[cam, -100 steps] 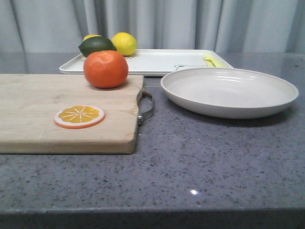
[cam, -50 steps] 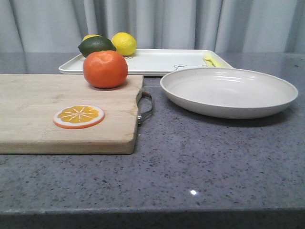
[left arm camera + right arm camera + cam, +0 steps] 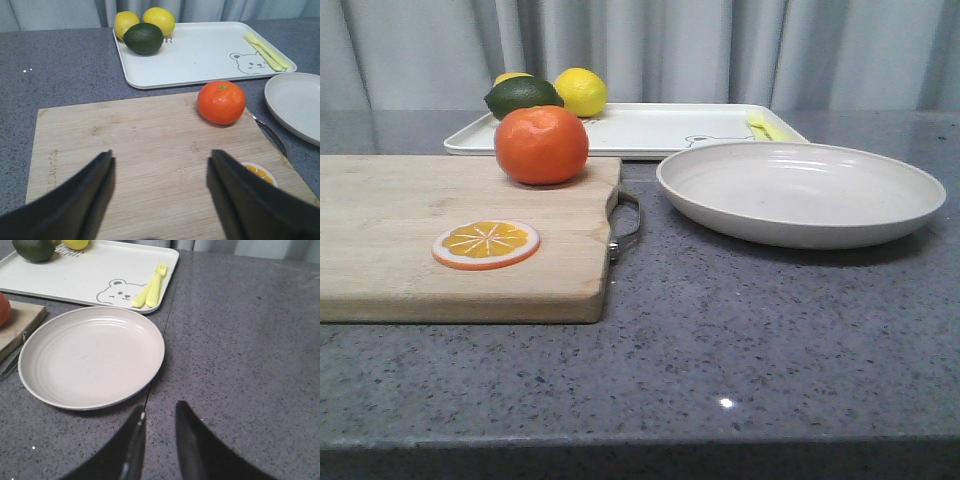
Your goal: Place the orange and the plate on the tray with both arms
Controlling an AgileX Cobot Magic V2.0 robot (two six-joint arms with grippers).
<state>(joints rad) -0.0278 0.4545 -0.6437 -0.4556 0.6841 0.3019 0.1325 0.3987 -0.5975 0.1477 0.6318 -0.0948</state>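
Looking forward over the grey speckled counter point(image 3: 740, 350), we note the orange point(image 3: 541, 145) resting on the far right part of the wooden cutting board point(image 3: 400, 240), close to the board's metal handle point(image 3: 626, 225). An orange slice disc point(image 3: 486, 244) lies flat on the board, nearer to us than the fruit.

We see the plate point(image 3: 800, 190) sitting on the counter to the right of the board, apart from it and holding nothing. Behind both lies the tray point(image 3: 650, 128), its near rim just beyond the orange and the plate. On the tray's far left corner we count a dark green avocado point(image 3: 523, 96) and two lemons point(image 3: 580, 91) bunched together; a pale yellow fork point(image 3: 153, 286) and a second utensil lie beside a bear drawing point(image 3: 116, 292) at the tray's right end.

From the left wrist view, we find the left claw point(image 3: 160, 185) spread wide above the cutting board, holding nothing, the orange ahead of it and off toward the right finger. From the right wrist view, the right claw point(image 3: 159, 437) hovers over bare counter just beside the plate's rim, its fingers point(image 3: 192, 440) set close with a narrow gap between them, pinching nothing.
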